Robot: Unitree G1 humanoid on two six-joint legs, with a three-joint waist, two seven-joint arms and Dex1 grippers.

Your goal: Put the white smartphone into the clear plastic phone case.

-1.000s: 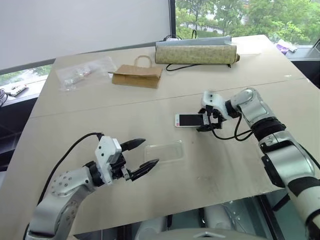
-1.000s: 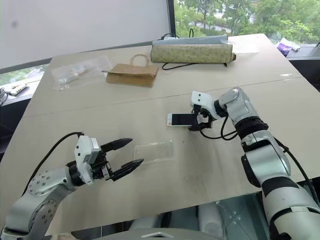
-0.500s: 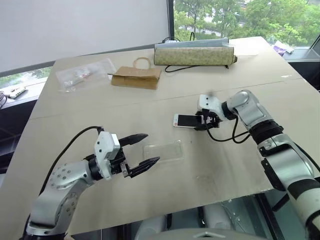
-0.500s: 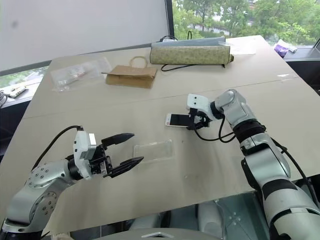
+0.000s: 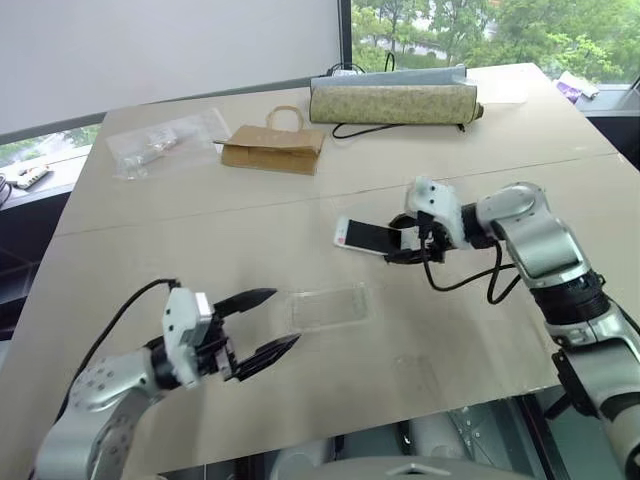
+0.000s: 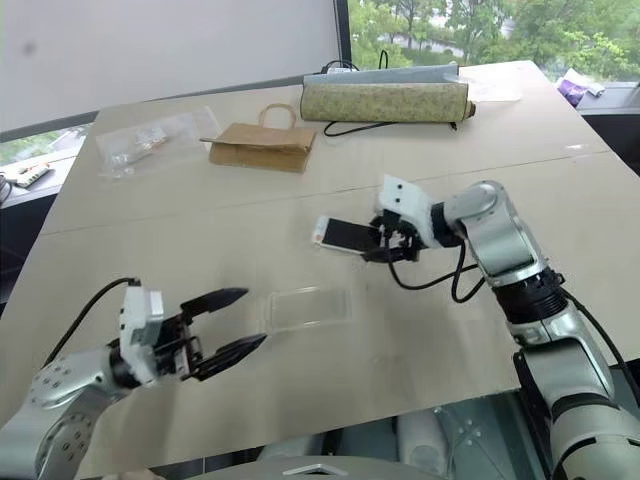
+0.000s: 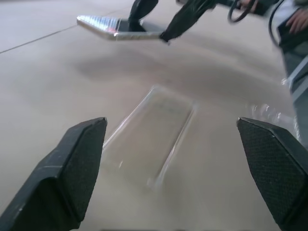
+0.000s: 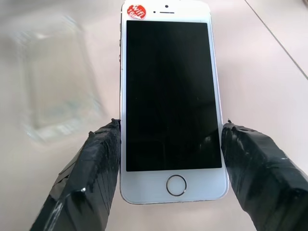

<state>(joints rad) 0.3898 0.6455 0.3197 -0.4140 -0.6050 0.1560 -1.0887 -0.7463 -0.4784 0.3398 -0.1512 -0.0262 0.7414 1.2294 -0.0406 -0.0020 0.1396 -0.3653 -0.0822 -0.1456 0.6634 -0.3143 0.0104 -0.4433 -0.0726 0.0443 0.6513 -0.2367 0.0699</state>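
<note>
A: The white smartphone (image 8: 169,103) is pinched by its two long edges at the home-button end in the right pincer (image 5: 412,240), and it hangs above the tabletop (image 5: 150,250), beyond the clear plastic phone case (image 5: 328,307) and a little toward the right arm's side of it.

B: How will it handle?

A: I judge it stiff, fairly light, with smooth, slippery edges and a glass face that wouldn't like a drop. The side grip near one end looks sensible: it leaves the far end free to slide into the case. The case itself looks thin, light and slightly springy; it may skate on the tabletop when pushed, so it wants holding by an edge.

B: And the other arm?

A: The left pincer (image 5: 265,325) stands fully spread and empty, just short of the case on its left side.

B: What has changed?

A: A second ago the phone lay flat on the tabletop with the right pincer around it; now it is lifted, tilted, and nearer the case. The left pincer has drawn back from the case.
</note>
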